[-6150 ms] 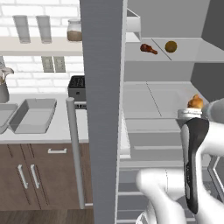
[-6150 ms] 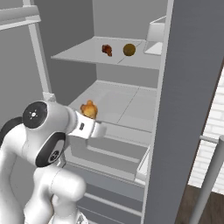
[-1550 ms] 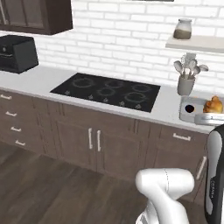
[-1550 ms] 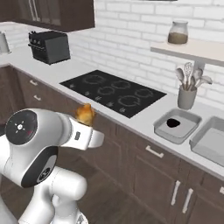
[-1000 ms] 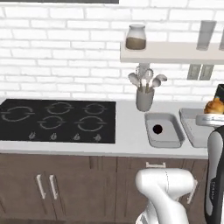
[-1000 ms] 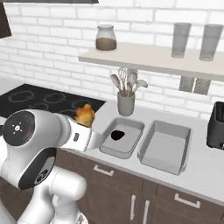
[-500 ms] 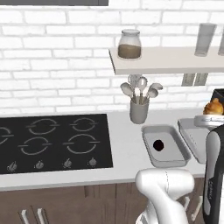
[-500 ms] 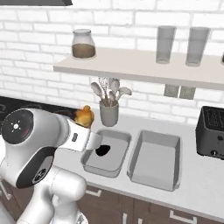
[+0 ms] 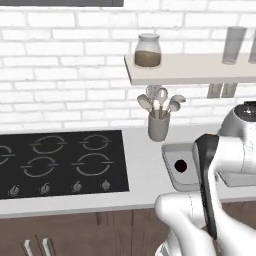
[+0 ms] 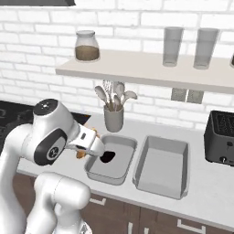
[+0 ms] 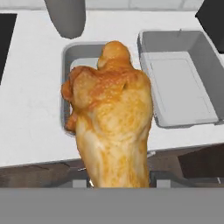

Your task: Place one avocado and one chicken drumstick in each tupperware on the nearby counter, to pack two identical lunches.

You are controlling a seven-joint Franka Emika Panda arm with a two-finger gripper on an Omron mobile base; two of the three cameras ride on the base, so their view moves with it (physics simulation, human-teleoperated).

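Observation:
My gripper (image 10: pixel 87 144) is shut on the golden-orange chicken drumstick (image 11: pixel 111 122), whose thick end looms large in the hand view. It hangs at the near left corner of the left tupperware (image 10: pixel 119 171), a shallow grey tray on the pale counter (image 10: pixel 59 157). A near-black avocado (image 10: pixel 107 156) lies in that tray, also seen from the left base as the dark avocado (image 9: pixel 180 166). The right tupperware (image 10: pixel 162 167) stands beside it with nothing in it. From the hand, both show as the left tray (image 11: pixel 69 57) and the right tray (image 11: pixel 179 83).
A grey cup of utensils (image 10: pixel 113 118) stands just behind the left tray. A black toaster (image 10: pixel 221 137) sits at the right. The black cooktop (image 9: pixel 55 162) lies to the left. A wall shelf (image 10: pixel 151 73) with a jar (image 10: pixel 87 46) and glasses hangs above.
The whole picture has shifted, so the base has moved along the counter. The arm has brought the drumstick forward and lower, to the left tray's near corner.

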